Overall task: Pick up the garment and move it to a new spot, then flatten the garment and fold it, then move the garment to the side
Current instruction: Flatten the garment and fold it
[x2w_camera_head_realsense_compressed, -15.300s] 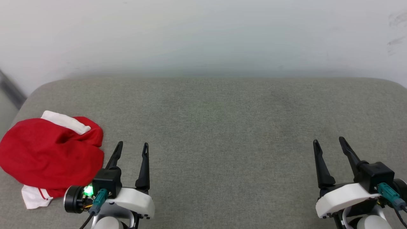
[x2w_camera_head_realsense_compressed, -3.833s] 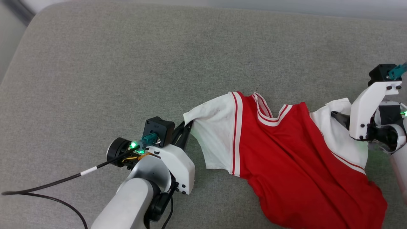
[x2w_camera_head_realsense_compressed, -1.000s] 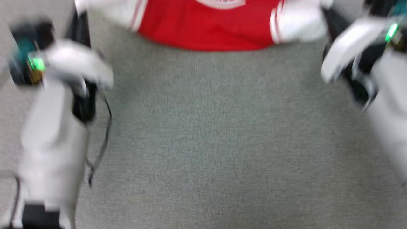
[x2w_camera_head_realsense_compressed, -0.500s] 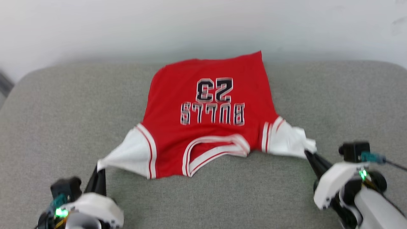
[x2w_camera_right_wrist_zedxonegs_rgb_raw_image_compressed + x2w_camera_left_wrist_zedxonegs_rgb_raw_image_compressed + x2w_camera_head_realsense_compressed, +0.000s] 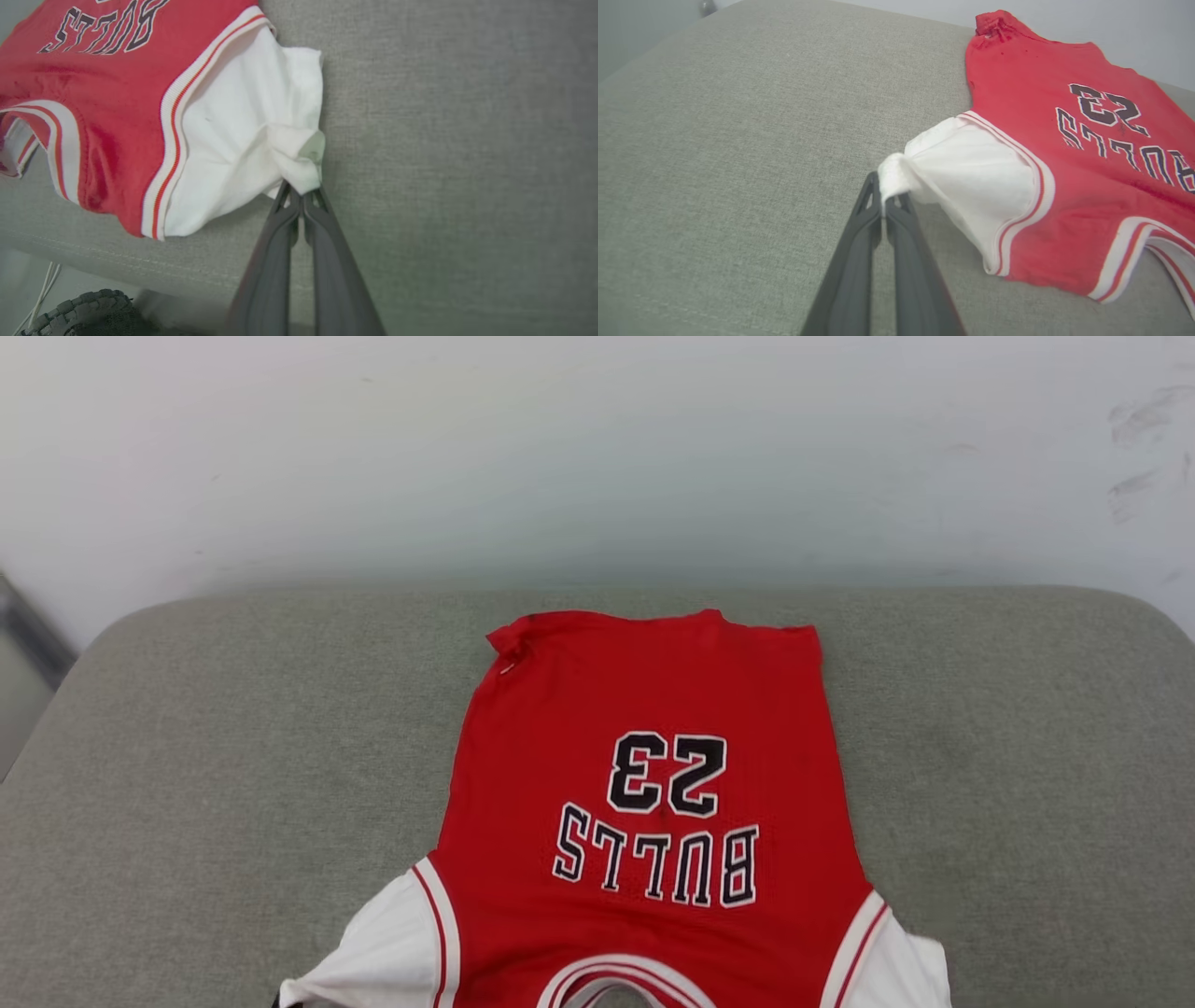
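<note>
Left gripper [image 5: 883, 205] clamped on one white sleeve tip [image 5: 894, 175], right gripper [image 5: 302, 198] on other sleeve [image 5: 243, 130]. We see grey cushion [image 5: 233, 756] bearing garment [image 5: 653, 700], number [image 5: 667, 773] up, long axis 12-to-6 o'clock, collar [image 5: 616, 975] at 6 nearest us. Body lies 2 o'clock from left gripper, 10 o'clock from right.

A plain test room rather than a lived-in home, by the look of it: a grey fabric-covered cushion [image 5: 233, 728] with rounded corners stood against a bare white wall [image 5: 597, 448] marked with dark scuffs [image 5: 1134, 420], and a treaded wheel [image 5: 88, 310] sat on the floor below the cushion's edge.
</note>
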Available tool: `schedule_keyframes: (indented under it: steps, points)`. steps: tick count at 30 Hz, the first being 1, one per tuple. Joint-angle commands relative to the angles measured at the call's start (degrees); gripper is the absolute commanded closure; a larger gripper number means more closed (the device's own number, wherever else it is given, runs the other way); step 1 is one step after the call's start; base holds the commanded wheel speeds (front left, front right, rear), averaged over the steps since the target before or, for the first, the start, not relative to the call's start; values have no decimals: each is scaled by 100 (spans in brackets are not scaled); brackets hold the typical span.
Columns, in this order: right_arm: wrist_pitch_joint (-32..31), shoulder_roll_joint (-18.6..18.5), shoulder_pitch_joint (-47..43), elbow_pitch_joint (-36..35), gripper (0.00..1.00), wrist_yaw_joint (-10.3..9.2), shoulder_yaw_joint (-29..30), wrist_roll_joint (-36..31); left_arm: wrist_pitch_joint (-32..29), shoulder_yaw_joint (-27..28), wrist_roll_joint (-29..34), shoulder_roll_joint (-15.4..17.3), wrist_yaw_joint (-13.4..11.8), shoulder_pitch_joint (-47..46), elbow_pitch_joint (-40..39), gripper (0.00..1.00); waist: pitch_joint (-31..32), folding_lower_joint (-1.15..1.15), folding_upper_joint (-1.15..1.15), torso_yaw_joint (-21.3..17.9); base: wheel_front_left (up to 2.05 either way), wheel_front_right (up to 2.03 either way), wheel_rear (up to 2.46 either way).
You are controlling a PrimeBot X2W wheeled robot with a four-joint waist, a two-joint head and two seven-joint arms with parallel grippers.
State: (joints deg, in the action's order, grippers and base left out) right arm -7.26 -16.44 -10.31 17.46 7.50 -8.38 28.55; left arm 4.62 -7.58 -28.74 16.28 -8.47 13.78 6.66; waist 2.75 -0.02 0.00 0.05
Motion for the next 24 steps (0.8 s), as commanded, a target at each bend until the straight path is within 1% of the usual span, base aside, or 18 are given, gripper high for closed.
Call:
schedule_keyframes:
  steps: [1,2,3,4,7,9,12,14,18,19,22,23,24]
  points:
    - [-293,204,-365,-379,87,-1,231,-261,-57,-31,17,10,-76,175,-149,100,18,2,0,21,0,0,0]
    - [-442,265,-503,-567,64,-1,326,-405,-81,-45,13,-5,-93,224,-223,100,22,2,0,26,0,0,0]
    - [-556,331,-590,-768,30,-2,426,-518,-99,-62,29,-8,-113,248,-284,100,26,2,0,33,0,0,0]
    - [-649,389,-649,-953,0,-1,519,-620,-117,-92,59,-2,-128,266,-345,100,26,2,0,44,0,0,0]
    - [-856,537,-701,-1438,0,-1,674,-865,-139,-182,180,39,-178,220,-513,100,11,2,0,88,0,0,0]
    - [-927,529,-514,-1676,0,-1,760,-977,-158,-236,265,64,-206,137,-635,100,-26,2,0,128,0,0,0]
    - [-966,515,-130,-1820,0,-1,865,-1044,-191,-296,399,111,-257,55,-802,100,-110,2,0,198,0,0,0]
    - [-930,477,236,-1755,0,-1,958,-1045,-222,-356,463,114,-272,-26,-919,100,-203,2,0,267,0,0,0]
    - [-923,352,1342,-1332,0,-1,1036,-1005,-219,-443,600,100,-316,-247,-1168,100,-591,2,0,415,0,0,0]
    - [-915,253,1990,-965,0,-2,1046,-997,-168,-494,658,53,-318,-406,-1265,100,-847,2,0,501,0,0,0]
    - [-1073,69,3011,-322,0,-2,1055,-856,-73,-594,726,-15,-277,-695,-1357,100,-1278,2,0,673,0,0,0]
    - [-1073,69,3011,-322,0,-2,1055,-856,-73,-594,726,-15,-277,-695,-1357,100,-1278,2,0,673,0,0,0]
    - [-1143,4,3358,-65,0,-1,1079,-804,-22,-624,754,-43,-266,-806,-1370,100,-1414,2,0,731,0,0,0]
